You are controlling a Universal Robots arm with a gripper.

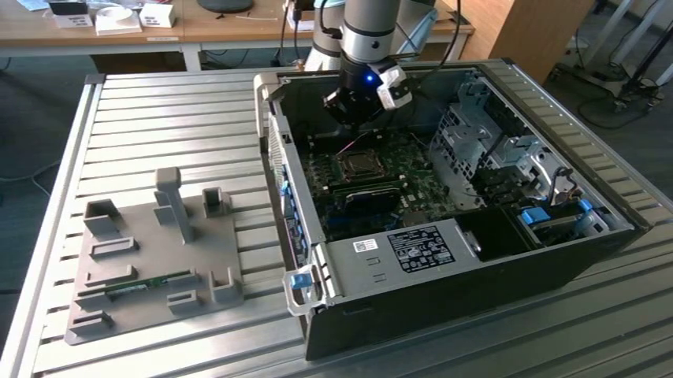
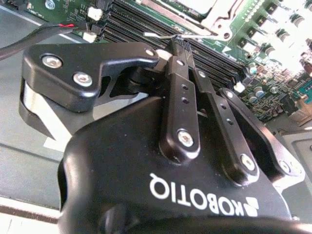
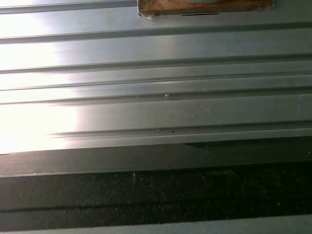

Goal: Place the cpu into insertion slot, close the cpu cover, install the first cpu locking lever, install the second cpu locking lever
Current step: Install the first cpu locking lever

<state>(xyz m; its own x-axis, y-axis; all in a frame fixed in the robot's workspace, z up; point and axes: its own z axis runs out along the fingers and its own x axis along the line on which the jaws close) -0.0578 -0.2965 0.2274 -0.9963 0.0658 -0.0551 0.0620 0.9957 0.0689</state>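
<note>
Pressing its black jointed fingers flat together, the gripper sets its tips at a thin silver wire lever, seemingly to work it; whether it pinches the wire I cannot tell. Just beyond the tips, the shiny framed cpu cover lies down over what looks like the pale cpu in the insertion slot. Ribbed black memory slots run alongside.
</note>
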